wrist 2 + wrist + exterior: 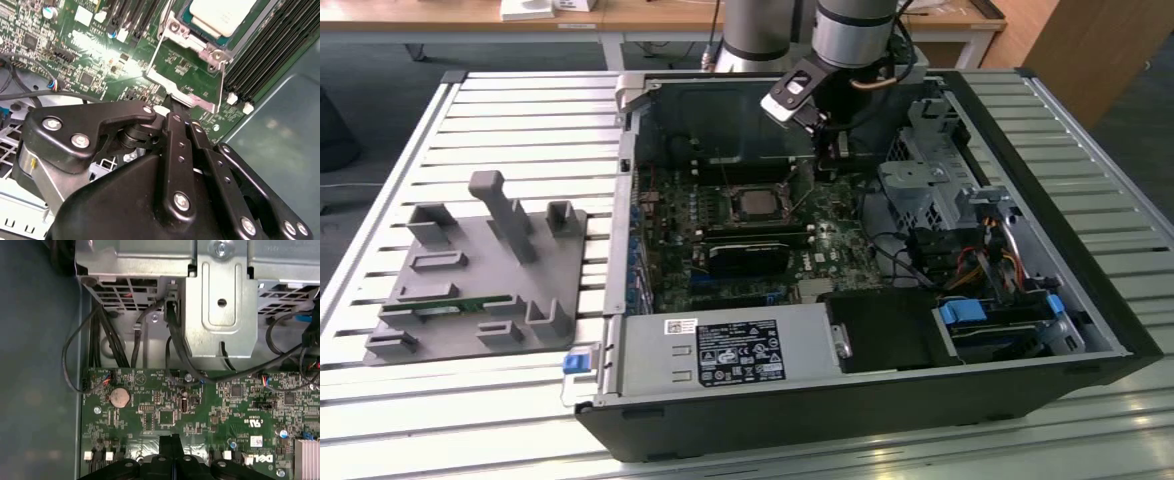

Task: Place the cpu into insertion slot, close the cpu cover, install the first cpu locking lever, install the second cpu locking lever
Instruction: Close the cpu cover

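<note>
The cpu (754, 203) lies flat in the insertion slot (726, 190) on the green motherboard inside the open case; its silver top (220, 12) shows in the second wrist view. The silvery cpu cover (197, 42) stands open beside it. Two thin wire levers (155, 52) (222, 85) run along the socket's sides toward a silvery strip (192, 100). My gripper (827, 172) reaches down beside the socket on the exterior view's right. Its black fingers (172, 107) are pressed together, shut, with the tip at that strip. In the first wrist view the gripper (172, 440) shows no gap.
A metal drive cage (927, 190) and cable bundles (987, 260) stand close by on the exterior view's right. The power supply (720, 355) fills the case front. A black card (747, 255) lies below the socket. A grey fixture (480, 270) holds a green memory stick (447, 305).
</note>
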{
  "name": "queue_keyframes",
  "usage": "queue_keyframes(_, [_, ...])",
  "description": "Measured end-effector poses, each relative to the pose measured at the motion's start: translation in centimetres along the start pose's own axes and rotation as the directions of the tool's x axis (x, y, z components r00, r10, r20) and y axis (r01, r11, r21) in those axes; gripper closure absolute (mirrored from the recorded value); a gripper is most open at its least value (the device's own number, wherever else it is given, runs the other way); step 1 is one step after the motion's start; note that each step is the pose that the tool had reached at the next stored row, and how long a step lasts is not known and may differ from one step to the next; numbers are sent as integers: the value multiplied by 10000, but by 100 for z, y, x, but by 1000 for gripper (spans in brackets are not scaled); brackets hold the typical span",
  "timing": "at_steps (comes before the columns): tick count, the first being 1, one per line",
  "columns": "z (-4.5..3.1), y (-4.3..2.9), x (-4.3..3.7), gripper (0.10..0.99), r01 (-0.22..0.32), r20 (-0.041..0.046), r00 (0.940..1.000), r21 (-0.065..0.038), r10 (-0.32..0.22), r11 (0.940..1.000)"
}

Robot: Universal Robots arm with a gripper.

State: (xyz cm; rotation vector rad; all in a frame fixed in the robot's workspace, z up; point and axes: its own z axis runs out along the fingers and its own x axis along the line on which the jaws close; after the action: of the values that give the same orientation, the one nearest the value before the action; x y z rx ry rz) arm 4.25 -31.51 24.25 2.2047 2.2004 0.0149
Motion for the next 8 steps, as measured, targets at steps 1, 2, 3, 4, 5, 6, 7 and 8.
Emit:
queue_keyframes(1, [-1,-16,0,980,1,0,10000,0,-1,10000])
queue_keyframes(2, [0,-28,0,980,0,0,10000,0,0,10000])
queue_keyframes(3, [0,-39,1,980,1,0,10000,0,-1,10000])
queue_keyframes(4, [0,-48,1,980,1,-1,10000,-1,-1,10000])
queue_keyframes(5, [2,-56,1,980,1,-2,10000,-1,-1,10000])
queue_keyframes(6, [3,-63,1,980,0,0,10000,-1,0,10000])
queue_keyframes(7, [3,-64,1,980,2,2,10000,0,-2,10000])
queue_keyframes(8, [3,-68,1,980,1,1,10000,0,-1,10000])
